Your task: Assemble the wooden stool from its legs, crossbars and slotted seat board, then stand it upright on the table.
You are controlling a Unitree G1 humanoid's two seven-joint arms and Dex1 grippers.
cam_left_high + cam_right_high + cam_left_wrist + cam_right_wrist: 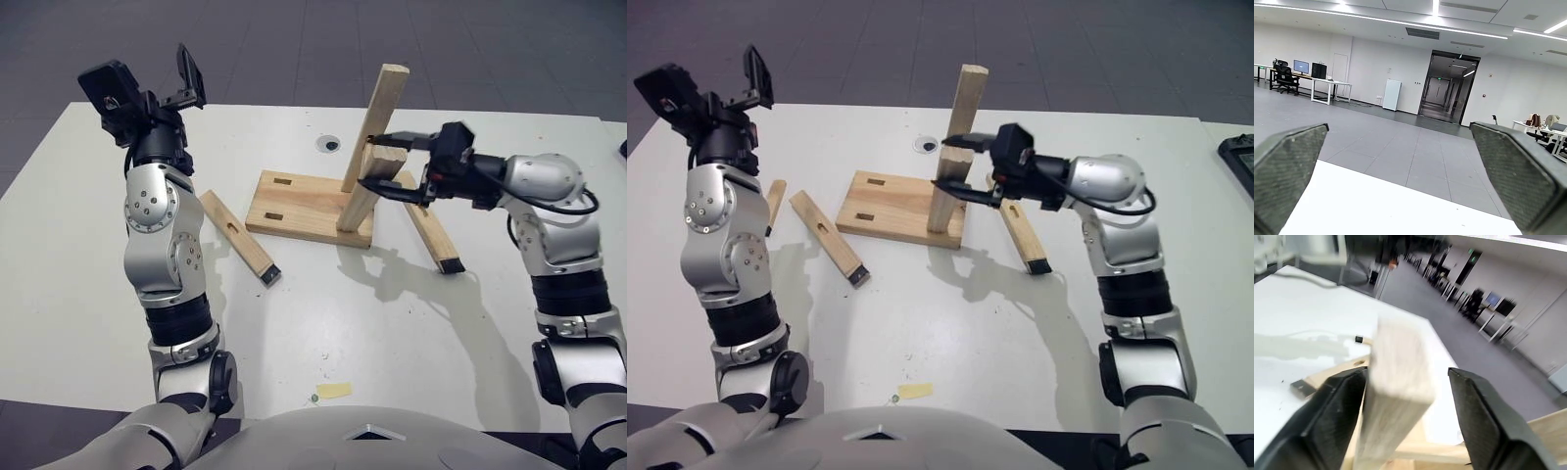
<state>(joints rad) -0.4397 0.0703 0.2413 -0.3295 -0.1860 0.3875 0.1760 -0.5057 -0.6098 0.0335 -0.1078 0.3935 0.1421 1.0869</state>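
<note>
Now, nearest us, a loose leg (pixel 240 238) lies at 9 o'clock of the seat board (pixel 299 208). Our right gripper (pixel 377 164) straddles an upright leg (pixel 380 103), spread, likely steadying it in its slot. Our left gripper (pixel 1398 134) hangs at 10 o'clock, wide, empty.

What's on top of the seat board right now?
Two legs stand on the seat board, leaning slightly, the right gripper straddling the nearer one. The leg's foot hides its slot joint.
</note>
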